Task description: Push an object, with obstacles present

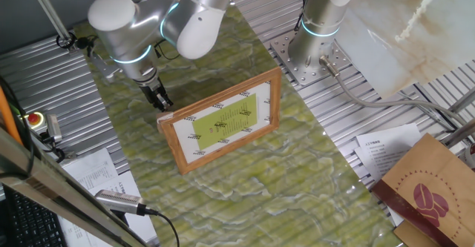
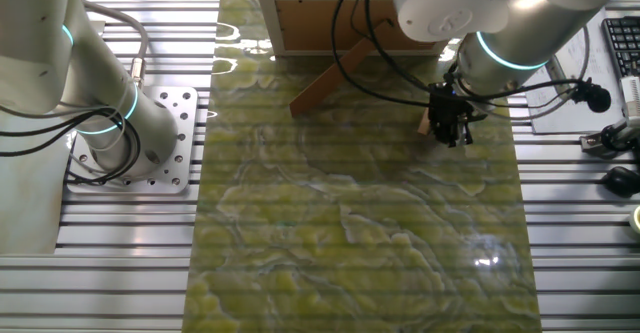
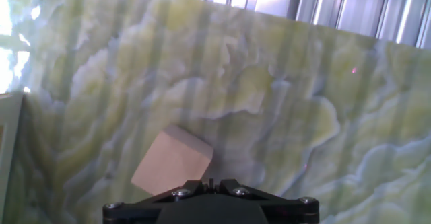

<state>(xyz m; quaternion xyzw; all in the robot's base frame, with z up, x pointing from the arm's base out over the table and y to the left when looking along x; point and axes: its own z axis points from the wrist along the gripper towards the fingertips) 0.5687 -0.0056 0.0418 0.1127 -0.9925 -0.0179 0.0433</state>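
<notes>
Only from the hand view, wooden cube (image 3: 173,164) shows plainly; pincer (image 3: 210,181) closed, empty.

Brown coffee-bean paper bag (image 1: 427,195), printed papers (image 1: 390,147), red button (image 1: 33,119) beside the mat.

Green-and-cream marbled mat (image 1: 245,180) laid over ribbed grey metal bench (image 1: 52,84). Printed white paper sheets (image 1: 386,145) near right, beside brown coffee-bean paper bag (image 1: 430,191). Glare at far edge.

White rounded arm (image 1: 152,17) (glowing cyan joint rings), black hand (image 1: 160,99), black cables
</notes>
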